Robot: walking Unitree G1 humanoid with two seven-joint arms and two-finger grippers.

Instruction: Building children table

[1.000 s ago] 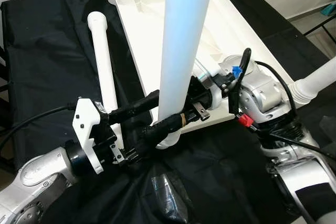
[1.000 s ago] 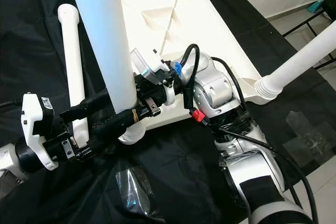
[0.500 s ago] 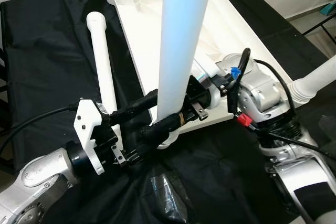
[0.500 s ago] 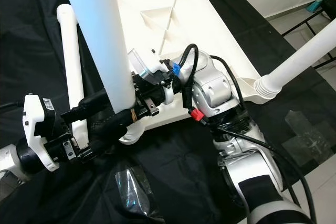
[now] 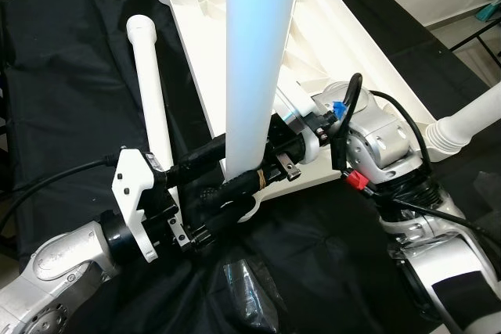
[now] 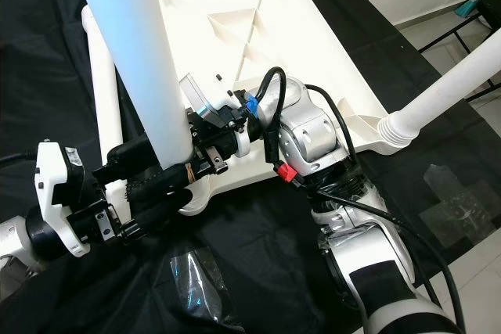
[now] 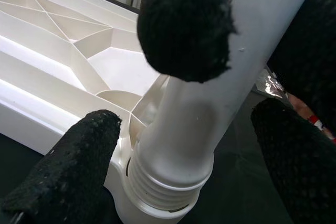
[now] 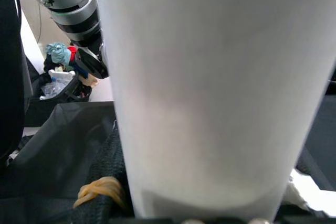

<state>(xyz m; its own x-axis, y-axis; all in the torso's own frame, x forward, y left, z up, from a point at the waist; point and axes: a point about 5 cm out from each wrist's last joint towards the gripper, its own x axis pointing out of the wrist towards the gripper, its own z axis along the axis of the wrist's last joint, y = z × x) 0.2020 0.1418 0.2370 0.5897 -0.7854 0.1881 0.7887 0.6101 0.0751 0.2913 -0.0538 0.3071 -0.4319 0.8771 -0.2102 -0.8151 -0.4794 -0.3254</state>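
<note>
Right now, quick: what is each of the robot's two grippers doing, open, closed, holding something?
Left gripper: open around the upright table leg, near its threaded base.
Right gripper: closed on the same table leg.

Both head cameras look steeply down from above onto the upturned white tabletop (image 5: pixel 344 44) on black cloth (image 5: pixel 70 68), sharing its near corner. Each wrist camera sits very close to the upright table leg (image 6: pixel 133 60) standing at that corner.
</note>
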